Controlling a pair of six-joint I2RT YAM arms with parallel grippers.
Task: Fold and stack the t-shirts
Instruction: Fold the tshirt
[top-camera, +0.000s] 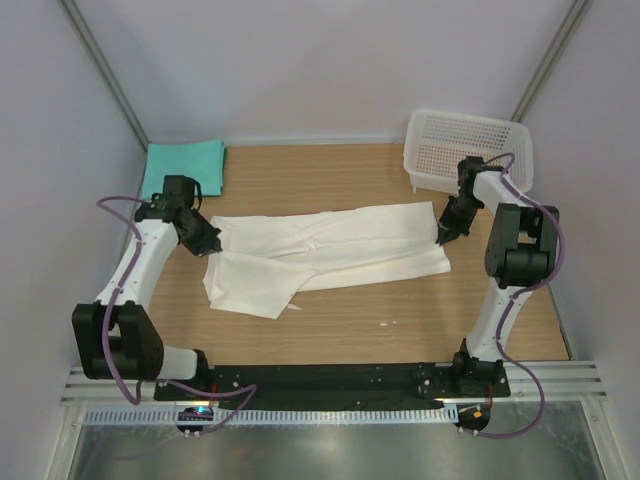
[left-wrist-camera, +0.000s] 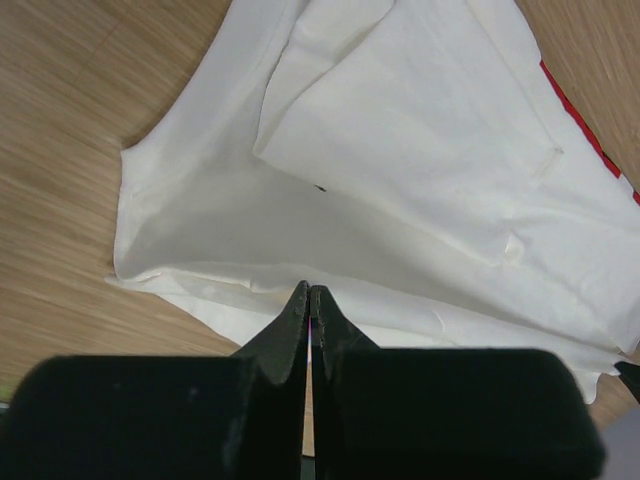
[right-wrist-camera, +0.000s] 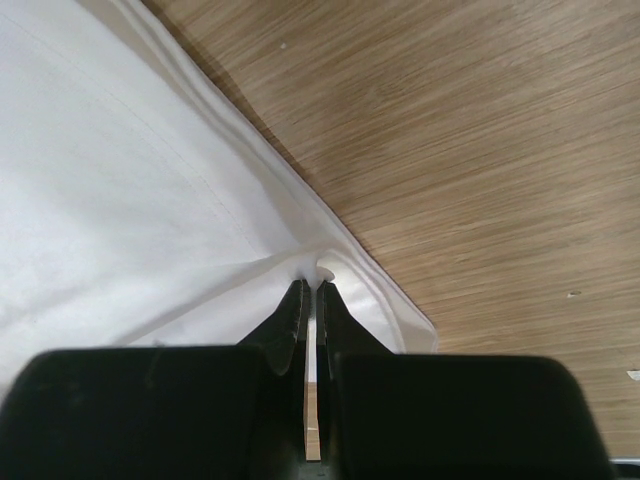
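The surface (top-camera: 400, 320) is a light wood-grain board, boxed in on three sides by pale grey walls (top-camera: 330, 60) with metal struts running up the far corners. Along the near edge runs a black rail (top-camera: 320, 378) where both arms are bolted, and a strip of bare metal sheet lies in front of that. In the far right corner sits a white mesh basket (top-camera: 468, 114), its perforated floor in plain view, just behind the right arm (top-camera: 515, 250). In the far left corner, up against the wall, the teal shirt (top-camera: 185, 160) lies folded into a neat flat square, just behind the wrist of the left arm (top-camera: 135, 265). The white shirt (top-camera: 330, 255) is stretched out across the middle of the surface as a long band folded over on itself, running from one arm to the other, with a looser flap hanging toward the near left. Up close from the left wrist, a thin red stripe (left-wrist-camera: 580, 125) peeks out along one of its edges. The left arm's jaws are pressed tight together, empty, above the left end of the white shirt (left-wrist-camera: 420, 150). The right arm's jaws are clenched on the right-hand corner of the white shirt (right-wrist-camera: 120, 200), where the cloth puckers up between the tips and bare wood shows just beside it.
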